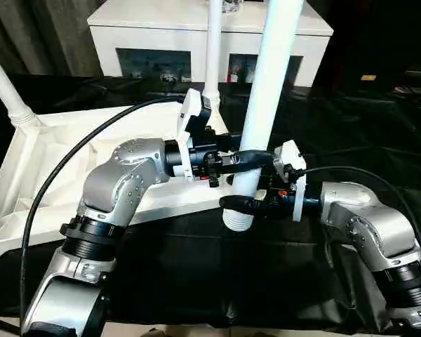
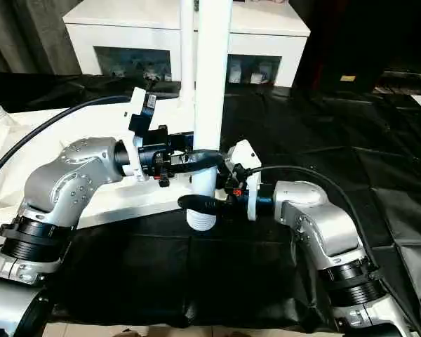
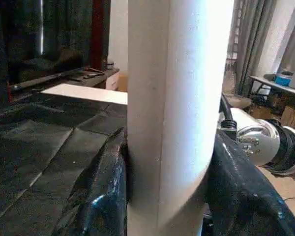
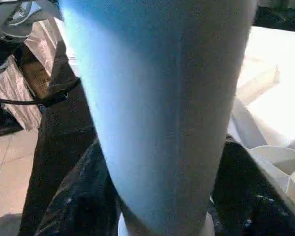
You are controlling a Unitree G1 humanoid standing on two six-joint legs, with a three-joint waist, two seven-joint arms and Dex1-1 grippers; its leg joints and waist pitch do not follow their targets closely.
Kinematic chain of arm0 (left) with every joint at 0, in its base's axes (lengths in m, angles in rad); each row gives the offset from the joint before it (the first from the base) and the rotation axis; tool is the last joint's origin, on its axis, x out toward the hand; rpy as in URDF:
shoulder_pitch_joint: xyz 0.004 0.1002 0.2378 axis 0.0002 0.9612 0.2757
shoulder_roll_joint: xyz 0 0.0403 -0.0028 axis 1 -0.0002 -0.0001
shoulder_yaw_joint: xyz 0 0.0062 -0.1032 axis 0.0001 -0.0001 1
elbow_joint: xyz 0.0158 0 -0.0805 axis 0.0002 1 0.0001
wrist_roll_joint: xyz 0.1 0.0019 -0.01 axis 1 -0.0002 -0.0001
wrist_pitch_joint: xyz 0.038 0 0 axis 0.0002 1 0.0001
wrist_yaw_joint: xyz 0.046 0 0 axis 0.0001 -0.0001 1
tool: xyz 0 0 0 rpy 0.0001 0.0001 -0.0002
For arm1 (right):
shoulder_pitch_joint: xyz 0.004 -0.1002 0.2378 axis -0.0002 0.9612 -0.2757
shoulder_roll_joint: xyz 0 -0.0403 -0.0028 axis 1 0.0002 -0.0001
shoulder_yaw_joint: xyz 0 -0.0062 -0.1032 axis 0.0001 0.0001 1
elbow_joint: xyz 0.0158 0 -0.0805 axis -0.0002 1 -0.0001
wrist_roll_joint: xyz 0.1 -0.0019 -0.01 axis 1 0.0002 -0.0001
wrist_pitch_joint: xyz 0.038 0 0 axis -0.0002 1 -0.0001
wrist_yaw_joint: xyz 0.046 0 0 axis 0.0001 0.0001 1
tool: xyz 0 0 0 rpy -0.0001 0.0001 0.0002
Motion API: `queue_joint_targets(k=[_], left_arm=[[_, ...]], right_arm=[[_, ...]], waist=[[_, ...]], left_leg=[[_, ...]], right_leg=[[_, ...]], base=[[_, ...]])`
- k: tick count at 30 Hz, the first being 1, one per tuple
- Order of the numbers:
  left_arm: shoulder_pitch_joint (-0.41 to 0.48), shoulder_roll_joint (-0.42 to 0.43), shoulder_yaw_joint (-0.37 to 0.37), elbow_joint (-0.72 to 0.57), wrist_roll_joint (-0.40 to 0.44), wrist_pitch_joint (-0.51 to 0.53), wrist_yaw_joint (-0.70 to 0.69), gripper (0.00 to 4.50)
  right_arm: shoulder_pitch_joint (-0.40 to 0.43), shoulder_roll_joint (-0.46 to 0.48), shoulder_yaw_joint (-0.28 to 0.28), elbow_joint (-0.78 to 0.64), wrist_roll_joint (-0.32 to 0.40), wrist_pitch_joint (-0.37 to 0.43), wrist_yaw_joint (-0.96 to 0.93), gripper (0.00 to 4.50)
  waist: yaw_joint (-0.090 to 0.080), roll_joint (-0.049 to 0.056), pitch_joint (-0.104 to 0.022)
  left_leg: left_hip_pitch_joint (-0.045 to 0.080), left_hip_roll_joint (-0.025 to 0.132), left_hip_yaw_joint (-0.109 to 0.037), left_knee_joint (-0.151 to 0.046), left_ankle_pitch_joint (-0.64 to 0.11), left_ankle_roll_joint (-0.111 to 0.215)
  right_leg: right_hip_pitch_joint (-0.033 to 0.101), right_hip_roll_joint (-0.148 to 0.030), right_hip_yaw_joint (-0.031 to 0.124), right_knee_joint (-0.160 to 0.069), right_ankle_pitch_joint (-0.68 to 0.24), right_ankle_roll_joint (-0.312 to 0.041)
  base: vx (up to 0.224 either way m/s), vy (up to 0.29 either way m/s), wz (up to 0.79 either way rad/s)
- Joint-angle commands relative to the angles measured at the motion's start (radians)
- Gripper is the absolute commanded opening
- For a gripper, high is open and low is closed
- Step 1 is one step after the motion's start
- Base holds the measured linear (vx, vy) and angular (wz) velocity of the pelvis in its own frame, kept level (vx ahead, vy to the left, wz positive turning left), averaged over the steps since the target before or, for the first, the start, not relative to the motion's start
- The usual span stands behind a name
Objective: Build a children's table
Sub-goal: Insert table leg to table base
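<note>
Three white legs: two stand in the upturned tabletop (image 1: pixel 49 165); both my grippers, left (image 1: pixel 256 158) and right (image 1: pixel 238 204), clasp the third leg (image 1: pixel 270 84).

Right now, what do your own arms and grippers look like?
Both forearms are rounded silver shells with black ribbed joint rings. The left gripper and right gripper have glossy black fingers on white wrist brackets. A black cable loops along each arm.
</note>
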Motion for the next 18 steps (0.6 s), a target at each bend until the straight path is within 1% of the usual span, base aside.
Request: queue_joint_targets(k=[1, 2, 5, 6, 8, 9, 10, 11, 12, 13, 14, 15, 16, 18], left_arm=[[-0.01, 0.002, -0.009, -0.007, 0.001, 0.001, -0.005, 1.84], [-0.011, 0.001, -0.008, -0.006, 0.003, -0.001, -0.004, 1.84], [-0.011, -0.001, -0.008, -0.005, 0.005, -0.005, -0.001, 1.84], [-0.011, -0.001, -0.008, -0.004, 0.005, -0.006, -0.001, 1.84], [-0.014, -0.007, -0.003, 0.003, 0.015, -0.012, 0.017, 1.84], [-0.014, -0.007, -0.003, 0.003, 0.015, -0.012, 0.017, 1.84], [-0.024, -0.016, 0.005, 0.023, 0.021, 0.0, 0.047, 2.19], [-0.025, -0.016, 0.006, 0.024, 0.018, 0.005, 0.047, 2.4], [-0.029, -0.013, 0.011, 0.029, 0.003, 0.038, 0.046, 2.54], [-0.031, -0.014, 0.014, 0.032, 0.0, 0.04, 0.047, 2.54], [-0.033, -0.021, 0.025, 0.041, 0.0, 0.033, 0.06, 2.54], [-0.035, -0.024, 0.03, 0.047, 0.002, 0.026, 0.066, 2.71], [-0.037, -0.024, 0.039, 0.055, 0.003, 0.022, 0.073, 2.86], [-0.034, -0.017, 0.042, 0.052, -0.002, 0.034, 0.069, 2.98]], right_arm=[[-0.007, -0.01, 0.001, -0.004, -0.015, 0.005, 0.005, 2.13], [-0.005, -0.01, 0.003, -0.004, -0.015, 0.004, 0.005, 2.05], [-0.004, -0.009, 0.003, -0.004, -0.017, 0.003, 0.005, 2.0], [-0.004, -0.008, 0.004, -0.004, -0.018, 0.003, 0.004, 1.93], [-0.005, -0.004, 0.002, -0.002, -0.02, -0.003, -0.001, 1.91], [-0.005, -0.004, 0.002, -0.002, -0.02, -0.003, -0.001, 1.9], [-0.008, 0.002, -0.003, 0.002, -0.022, -0.009, -0.007, 1.89], [-0.008, 0.002, -0.003, 0.003, -0.022, -0.01, -0.008, 1.88], [-0.01, 0.005, -0.008, 0.006, -0.026, -0.016, -0.012, 1.88], [-0.01, 0.007, -0.01, 0.009, -0.029, -0.02, -0.014, 1.88], [-0.011, 0.008, -0.015, 0.01, -0.03, -0.022, -0.016, 1.88], [-0.011, 0.01, -0.019, 0.011, -0.029, -0.024, -0.019, 1.87], [-0.011, 0.012, -0.036, 0.011, -0.024, -0.024, -0.029, 1.87], [-0.01, 0.009, -0.054, 0.009, -0.018, -0.024, -0.037, 1.87]], waist=[[0.001, -0.003, -0.069], [0.001, -0.003, -0.069], [0.001, -0.003, -0.069], [0.001, -0.001, -0.068], [0.001, -0.003, -0.068], [0.001, -0.001, -0.068], [0.0, -0.001, -0.069], [0.001, -0.001, -0.069], [0.001, 0.0, -0.069], [0.0, -0.002, -0.069], [0.001, -0.002, -0.069], [0.001, -0.002, -0.069], [0.001, -0.001, -0.069], [0.002, 0.0, -0.07]], left_leg=[[0.008, 0.038, -0.008, -0.071, -0.084, 0.036], [0.008, 0.037, -0.008, -0.071, -0.083, 0.037], [0.008, 0.038, -0.008, -0.071, -0.085, 0.034], [0.008, 0.037, -0.008, -0.071, -0.086, 0.034], [0.008, 0.038, -0.008, -0.072, -0.089, 0.033], [0.008, 0.038, -0.009, -0.072, -0.089, 0.032], [0.008, 0.038, -0.009, -0.071, -0.088, 0.032], [0.009, 0.037, -0.008, -0.071, -0.089, 0.032], [0.008, 0.037, -0.009, -0.071, -0.086, 0.032], [0.008, 0.037, -0.008, -0.071, -0.086, 0.031], [0.009, 0.036, -0.008, -0.071, -0.088, 0.031], [0.008, 0.036, -0.008, -0.07, -0.089, 0.032], [0.008, 0.036, -0.009, -0.07, -0.086, 0.032], [0.008, 0.036, -0.009, -0.07, -0.085, 0.032]], right_leg=[[0.064, -0.06, 0.031, -0.059, -0.033, -0.272], [0.064, -0.06, 0.031, -0.059, -0.032, -0.272], [0.064, -0.06, 0.031, -0.059, -0.037, -0.272], [0.064, -0.06, 0.031, -0.06, -0.038, -0.271], [0.064, -0.06, 0.031, -0.06, -0.043, -0.271], [0.064, -0.06, 0.031, -0.06, -0.041, -0.271], [0.064, -0.06, 0.031, -0.061, -0.035, -0.272], [0.063, -0.059, 0.031, -0.06, -0.035, -0.273], [0.064, -0.06, 0.031, -0.059, -0.031, -0.274], [0.064, -0.059, 0.031, -0.058, -0.025, -0.276], [0.064, -0.059, 0.03, -0.059, -0.029, -0.276], [0.064, -0.059, 0.031, -0.061, -0.031, -0.276], [0.065, -0.059, 0.031, -0.06, -0.03, -0.276], [0.065, -0.06, 0.031, -0.059, -0.026, -0.276]], base=[[0.0, 0.0, 0.0], [0.0, 0.0, 0.0], [0.0, 0.0, 0.0], [0.0, 0.0, 0.0], [0.0, 0.0, 0.0], [0.0, 0.0, 0.0], [0.0, 0.0, 0.0], [0.0, 0.0, 0.0], [0.0, 0.0, 0.0], [0.0, 0.0, 0.0], [0.0, 0.0, 0.0], [0.0, 0.0, 0.0], [0.0, 0.0, 0.0], [0.0, 0.0, 0.0]])
